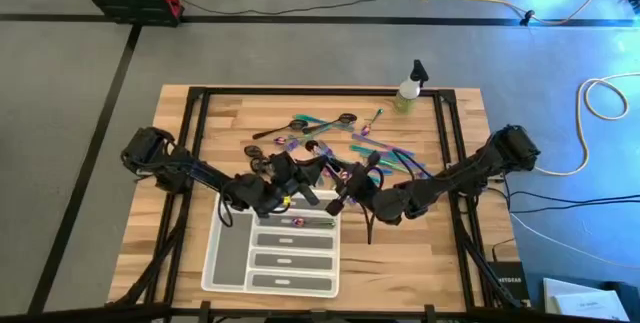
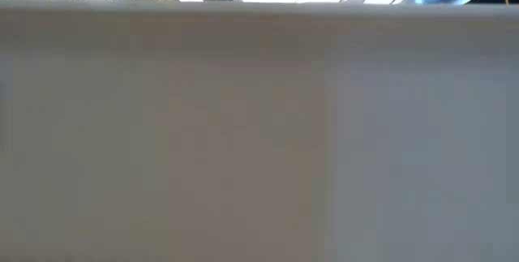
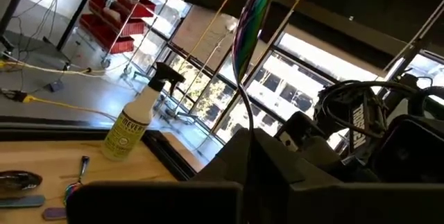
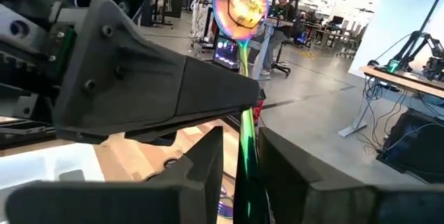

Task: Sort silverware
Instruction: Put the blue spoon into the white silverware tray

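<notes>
An iridescent purple-green spoon (image 4: pixel 239 5) stands upright above the table's middle, seen edge-on in the left wrist view (image 3: pixel 250 23). My left gripper (image 1: pixel 320 171) and my right gripper (image 1: pixel 346 191) meet there, just beyond the far end of the translucent white compartment tray (image 1: pixel 225 253), and both are shut on the spoon's stem. More silverware (image 1: pixel 330 128) lies scattered on the wood farther back. One iridescent piece (image 1: pixel 300 222) lies in the tray's second compartment from the far end. The tray's wall fills the low view. My left gripper has the spoon's stem (image 4: pixel 244 109) between its fingertips, a little below the bowl and above the right gripper's hold. Its fingers (image 4: pixel 173 92) come across the stem from the table's left. The spoon is upright and clear of the table. My right gripper pinches the spoon's handle (image 4: pixel 243 156) between its two fingers, lower down than the left gripper. The fingers (image 4: pixel 205 158) come roughly level across the handle from the table's right. The bowl stands above them, lifted clear.
A small yellow spray bottle (image 1: pixel 408 91) stands at the far edge of the table, right of centre. The black frame rails (image 1: pixel 195 123) run along the table's sides. Bare wood (image 1: pixel 410 253) lies to the tray's right.
</notes>
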Controlling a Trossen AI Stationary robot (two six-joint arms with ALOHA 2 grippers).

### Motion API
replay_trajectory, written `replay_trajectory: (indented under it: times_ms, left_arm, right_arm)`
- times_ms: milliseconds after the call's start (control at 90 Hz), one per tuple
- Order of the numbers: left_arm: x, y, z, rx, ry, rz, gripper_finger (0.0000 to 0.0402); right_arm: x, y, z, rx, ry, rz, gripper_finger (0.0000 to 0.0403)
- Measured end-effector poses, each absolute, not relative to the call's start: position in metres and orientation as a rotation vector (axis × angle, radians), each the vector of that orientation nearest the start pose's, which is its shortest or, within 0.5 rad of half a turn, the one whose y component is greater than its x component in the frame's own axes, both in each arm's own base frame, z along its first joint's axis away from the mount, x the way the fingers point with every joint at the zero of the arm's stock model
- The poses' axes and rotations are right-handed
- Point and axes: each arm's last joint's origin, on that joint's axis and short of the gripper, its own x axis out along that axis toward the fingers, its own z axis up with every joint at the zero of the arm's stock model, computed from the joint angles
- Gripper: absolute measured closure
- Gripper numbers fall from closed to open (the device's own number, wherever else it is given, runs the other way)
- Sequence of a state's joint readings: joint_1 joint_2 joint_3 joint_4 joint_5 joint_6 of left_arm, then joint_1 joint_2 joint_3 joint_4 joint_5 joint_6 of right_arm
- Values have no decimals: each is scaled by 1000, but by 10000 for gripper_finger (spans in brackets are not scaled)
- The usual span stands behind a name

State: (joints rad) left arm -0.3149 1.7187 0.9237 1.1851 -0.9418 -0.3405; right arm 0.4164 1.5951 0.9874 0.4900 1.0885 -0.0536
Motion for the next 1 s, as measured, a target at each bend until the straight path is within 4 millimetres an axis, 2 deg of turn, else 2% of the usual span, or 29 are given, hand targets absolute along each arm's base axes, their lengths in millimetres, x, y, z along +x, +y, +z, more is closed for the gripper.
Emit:
replay_trajectory:
  times_ms: [167, 500, 1000]
  left_arm:
    - [342, -87, 264, -560, -426, 562, 402]
    - [342, -87, 264, -559, -425, 563, 401]
    - [342, -87, 263, -554, -415, 565, 401]
  right_arm:
    - [324, 115, 267, -135, 106, -669, 333]
    - [324, 115, 267, -161, 117, -668, 393]
    - [323, 115, 267, -164, 121, -668, 398]
